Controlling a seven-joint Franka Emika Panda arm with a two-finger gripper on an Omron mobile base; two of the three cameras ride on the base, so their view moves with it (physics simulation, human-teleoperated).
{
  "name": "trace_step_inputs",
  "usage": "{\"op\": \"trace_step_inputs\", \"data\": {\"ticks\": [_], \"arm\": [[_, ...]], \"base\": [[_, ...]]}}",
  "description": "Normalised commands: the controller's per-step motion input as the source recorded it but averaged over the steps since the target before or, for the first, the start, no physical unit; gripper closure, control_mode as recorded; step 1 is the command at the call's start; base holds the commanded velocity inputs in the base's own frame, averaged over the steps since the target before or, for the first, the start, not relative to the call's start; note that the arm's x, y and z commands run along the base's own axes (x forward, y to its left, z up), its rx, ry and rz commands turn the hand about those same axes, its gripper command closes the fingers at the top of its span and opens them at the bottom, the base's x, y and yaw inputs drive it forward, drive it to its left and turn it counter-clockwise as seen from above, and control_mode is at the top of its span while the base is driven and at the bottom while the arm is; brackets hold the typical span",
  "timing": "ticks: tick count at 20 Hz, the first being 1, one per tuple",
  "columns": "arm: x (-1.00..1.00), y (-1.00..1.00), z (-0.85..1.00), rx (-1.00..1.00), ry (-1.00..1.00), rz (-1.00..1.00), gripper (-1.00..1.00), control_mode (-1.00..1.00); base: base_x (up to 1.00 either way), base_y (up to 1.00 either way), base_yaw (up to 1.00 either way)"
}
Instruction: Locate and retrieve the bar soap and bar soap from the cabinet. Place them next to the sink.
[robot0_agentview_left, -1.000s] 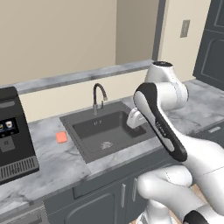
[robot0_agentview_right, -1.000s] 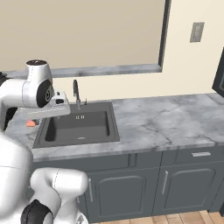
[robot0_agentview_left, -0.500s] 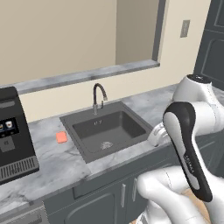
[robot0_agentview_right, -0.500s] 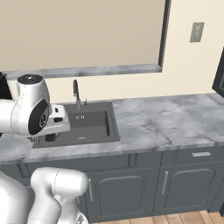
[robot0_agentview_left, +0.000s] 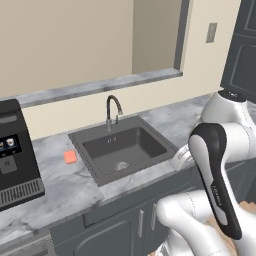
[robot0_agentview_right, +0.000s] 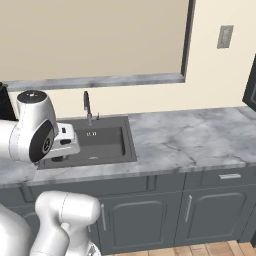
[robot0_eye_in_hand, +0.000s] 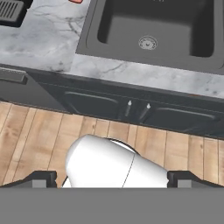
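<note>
Hand (robot0_eye_in_hand: 112, 179) spread empty above floor, coral soap (robot0_agentview_left: 70, 157) beside sink (robot0_agentview_left: 123, 148)

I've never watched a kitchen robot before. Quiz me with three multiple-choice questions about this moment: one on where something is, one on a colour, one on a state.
1. Where does the coral-pink bar soap lie?
A. Inside the sink basin
B. On the counter beside the sink, on the coffee machine's side
C. On the window ledge

2. What colour is the sink?
A. White
B. Shiny copper
C. Dark grey

3. What is the state of the gripper?
A. Open and empty
B. Shut on the soap
C. Shut on the faucet

Answers: 1 B, the left base view shows it on the marble between sink and coffee machine. 2 C, the basin is dark grey in every view. 3 A, the hand view shows the finger tips far apart with nothing between.
</note>
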Motion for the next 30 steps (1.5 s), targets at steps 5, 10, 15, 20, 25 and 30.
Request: {"op": "trace_step_inputs", "data": {"ticks": [5, 10, 15, 20, 25, 30], "arm": [[0.00, 0.00, 0.00, 0.00, 0.00, 0.00, -1.00, 1.00], [0.00, 0.00, 0.00, 0.00, 0.00, 0.00, -1.00, 1.00], [0.00, 0.00, 0.00, 0.00, 0.00, 0.00, -1.00, 1.00], [0.00, 0.00, 0.00, 0.00, 0.00, 0.00, -1.00, 1.00], [0.00, 0.00, 0.00, 0.00, 0.00, 0.00, -1.00, 1.00], [0.00, 0.00, 0.00, 0.00, 0.00, 0.00, -1.00, 1.00]], "base": [[0.00, 0.00, 0.00], [-0.12, -0.03, -0.21], [-0.14, 0.00, -0.41], [-0.09, 0.00, -0.41], [-0.06, -0.02, -0.38], [0.00, -0.14, -0.37]]}}
